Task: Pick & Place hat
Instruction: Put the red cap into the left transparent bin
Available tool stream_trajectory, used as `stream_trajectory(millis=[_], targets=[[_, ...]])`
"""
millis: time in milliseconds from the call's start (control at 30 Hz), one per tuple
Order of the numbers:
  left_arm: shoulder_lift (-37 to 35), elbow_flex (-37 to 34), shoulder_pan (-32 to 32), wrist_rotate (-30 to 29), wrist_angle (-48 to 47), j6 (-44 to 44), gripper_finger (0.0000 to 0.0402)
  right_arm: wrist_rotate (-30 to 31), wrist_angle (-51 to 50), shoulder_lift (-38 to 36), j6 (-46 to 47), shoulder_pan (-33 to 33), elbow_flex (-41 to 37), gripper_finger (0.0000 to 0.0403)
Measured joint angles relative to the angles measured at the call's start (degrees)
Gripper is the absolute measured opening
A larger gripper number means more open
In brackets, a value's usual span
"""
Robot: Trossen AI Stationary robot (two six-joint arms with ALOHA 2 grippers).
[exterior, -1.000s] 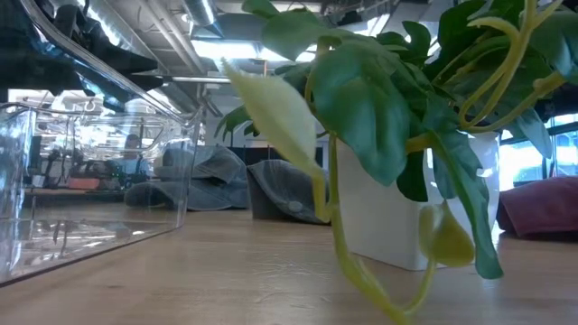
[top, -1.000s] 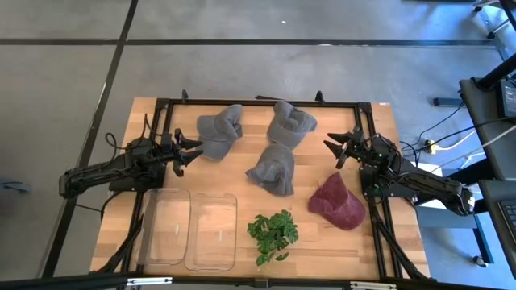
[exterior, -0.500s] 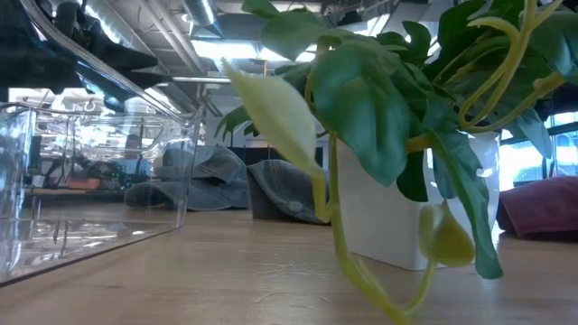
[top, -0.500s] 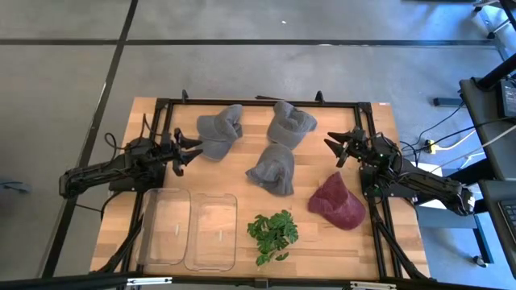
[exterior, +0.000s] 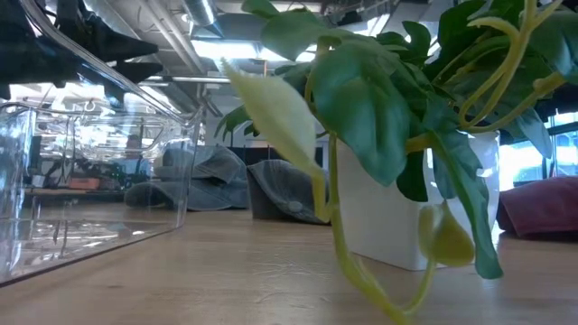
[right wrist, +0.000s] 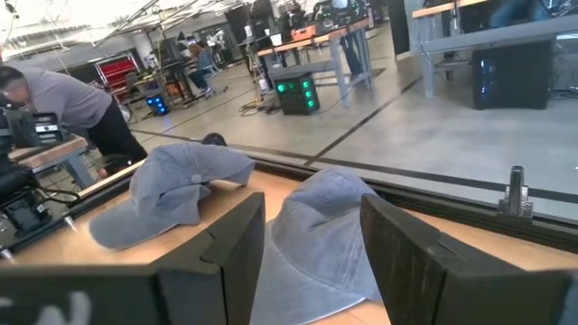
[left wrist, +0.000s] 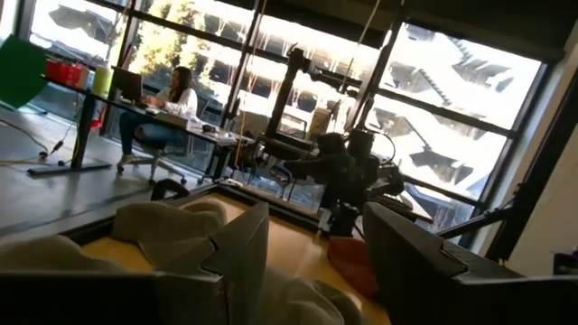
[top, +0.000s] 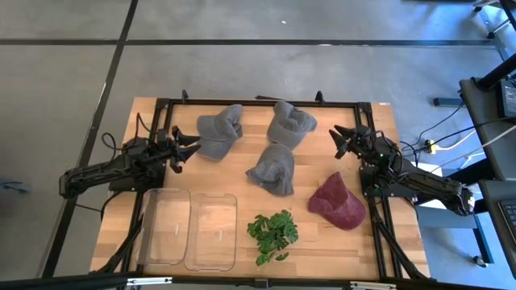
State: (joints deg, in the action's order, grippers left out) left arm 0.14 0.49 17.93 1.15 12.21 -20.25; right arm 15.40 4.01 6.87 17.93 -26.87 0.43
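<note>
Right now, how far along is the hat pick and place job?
Nothing looks done: both clear bins sit empty. Nothing is in hand; the left gripper is open beside the nearest grey hat, and the right gripper hangs open. All of it is left: three grey hats and the maroon hat lie on the table.

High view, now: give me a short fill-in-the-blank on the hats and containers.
The number of grey hats on the table is ___.
The maroon hat lies nearest the ___ gripper.
Both clear containers hold ___ hats.
The left gripper and right gripper both have fingers ___.

Missing words: three; right; no; open
</note>
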Motion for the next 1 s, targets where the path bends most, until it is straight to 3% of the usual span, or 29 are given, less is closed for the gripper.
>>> stream_trajectory(millis=[267, 467, 567, 667, 800, 1000], targets=[[0.0, 0.0, 0.0, -0.3, 1.4, -1.2, 0.0178, 0.1, 0.0, 0.0, 0.0, 0.0, 0.0, 0.0184], [0.1, 0.0, 0.0, -5.1, 1.5, -3.0, 0.0178, 0.2, 0.2, 0.0, 1.5, 0.0, 0.0, 0.0184], [1.3, 0.0, 0.0, -5.2, 3.5, -3.0, 0.0178, 0.6, 4.9, 0.3, 2.9, 0.0, 0.0, 0.0184], [4.2, 0.0, 0.0, -3.6, 8.2, -3.6, 0.0178, -0.1, 12.2, 1.3, 3.8, 0.0, 0.0, 0.0184], [9.8, 0.1, 0.0, -1.8, 12.9, -4.7, 0.0178, -6.1, 20.2, 4.4, 0.7, 0.0, 0.0, 0.0184], [20.8, 2.8, 0.0, -0.7, 13.3, -4.3, 0.0178, -9.5, 24.2, 12.5, 2.7, 0.0, 1.3, 0.0184]])
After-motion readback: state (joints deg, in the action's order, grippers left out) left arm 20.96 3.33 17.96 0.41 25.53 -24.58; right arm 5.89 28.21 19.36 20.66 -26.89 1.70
